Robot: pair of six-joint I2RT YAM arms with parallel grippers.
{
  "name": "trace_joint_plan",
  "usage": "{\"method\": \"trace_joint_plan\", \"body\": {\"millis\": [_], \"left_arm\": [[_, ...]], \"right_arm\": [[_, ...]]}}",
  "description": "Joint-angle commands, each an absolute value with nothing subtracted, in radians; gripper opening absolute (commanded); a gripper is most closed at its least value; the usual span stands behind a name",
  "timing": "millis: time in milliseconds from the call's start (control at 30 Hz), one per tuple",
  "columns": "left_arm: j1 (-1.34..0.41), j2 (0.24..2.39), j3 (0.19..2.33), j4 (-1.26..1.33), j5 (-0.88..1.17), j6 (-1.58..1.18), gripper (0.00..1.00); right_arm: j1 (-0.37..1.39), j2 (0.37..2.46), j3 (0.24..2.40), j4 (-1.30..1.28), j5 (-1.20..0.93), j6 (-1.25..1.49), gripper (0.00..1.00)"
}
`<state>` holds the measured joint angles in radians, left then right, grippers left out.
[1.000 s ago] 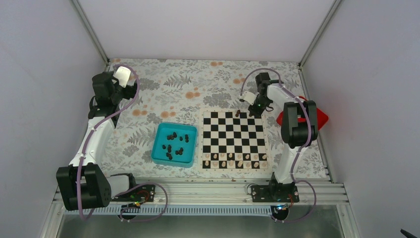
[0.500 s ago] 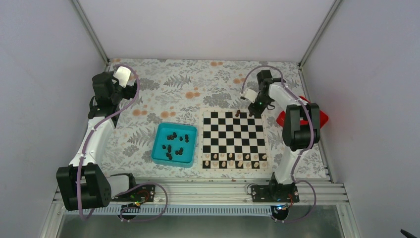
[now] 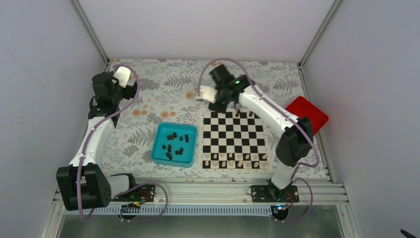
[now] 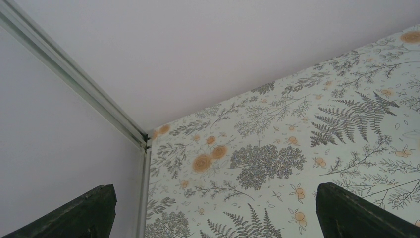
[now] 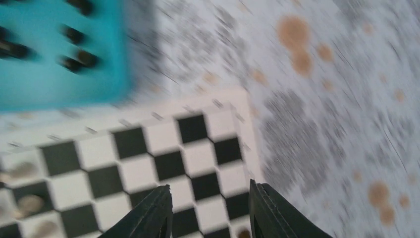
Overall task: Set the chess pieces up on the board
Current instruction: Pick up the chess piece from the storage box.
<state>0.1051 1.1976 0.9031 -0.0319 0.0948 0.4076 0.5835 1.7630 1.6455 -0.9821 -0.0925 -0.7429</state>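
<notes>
Top external view, one moment. Right tool [image 5: 209, 187] hangs above the tabletop [image 3: 163, 89] just off the far left corner of the board [image 3: 233, 134], between the board and the teal tray [image 3: 157, 148]. In the right wrist view (smeared) its fingers [image 5: 148, 215] stand apart, with bare chequered squares showing between them: part open, carrying nothing.

Left tool [image 4: 215, 191] sits far left, well apart from everything. Its fingers are spread wide over the leaf-patterned cloth, with nothing between them.

Step in hand, as I judge it: the gap between one placement and the next pick. Two dark pieces [image 3: 237, 113] stand on the far row of the board, with an empty square between them. The rest of the chess pieces [image 3: 174, 141] lie in the tray, roughly a dozen (too small to count for sure), so the dark side is barely begun. Pale pieces [image 3: 233, 159] fill the near rows. A red box [image 3: 309, 113] sits right of the board.

Next move calls for:
- coming down over the tray and choosing a piece that lies apart from its neighbours, since some look to be touching
- a narrow, well-centred pinch; the pieces are tiny, dark and scattered at odd angles (upright or lying, I cannot tell)
- setting it on a free far-row square without knocking the two already there.
</notes>
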Motion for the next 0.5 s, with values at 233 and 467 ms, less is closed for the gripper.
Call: {"method": "trace_joint_plan", "body": {"millis": [233, 467], "left_arm": [[0.109, 1.190, 0.900, -0.008, 0.107, 0.411, 1.00], [0.108, 1.186, 0.896, -0.006, 0.106, 0.413, 1.00]], "right_arm": [[0.983, 1.930, 1.723, -0.977, -0.106, -0.656, 0.38], [1.108, 2.030, 1.763, -0.954, -0.141, -0.658, 0.35]]}}
